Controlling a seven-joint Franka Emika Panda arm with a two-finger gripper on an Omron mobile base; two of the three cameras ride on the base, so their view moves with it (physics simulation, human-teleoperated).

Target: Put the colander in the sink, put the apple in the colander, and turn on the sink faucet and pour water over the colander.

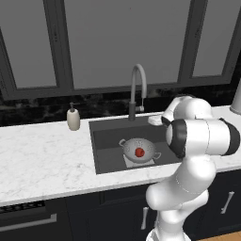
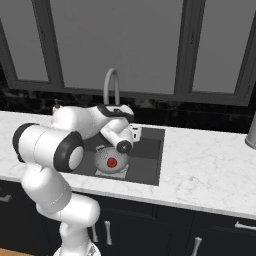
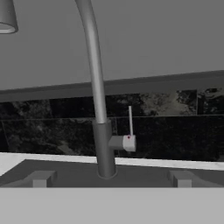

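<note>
The silvery colander (image 1: 147, 147) sits in the dark sink (image 1: 106, 146) over the pale drain plate, with the red apple (image 1: 140, 152) inside it. From the right base view the colander (image 2: 102, 157) and apple (image 2: 112, 162) lie just below my forearm. The tall gooseneck faucet (image 1: 136, 87) rises behind the basin. My gripper (image 1: 155, 120) hovers over the back right of the sink, open and holding nothing. In the hand view its fingertips (image 3: 41, 178) stand wide apart, facing the faucet stem (image 3: 99, 131) and its thin upright lever (image 3: 130, 124) close ahead. No water runs from the spout.
A beige soap dispenser (image 1: 73, 117) stands on the marble counter (image 1: 42, 160) left of the sink. A grey object (image 2: 251, 131) stands at the counter's far right. A dark backsplash and windows are behind the faucet; dark cabinets are below.
</note>
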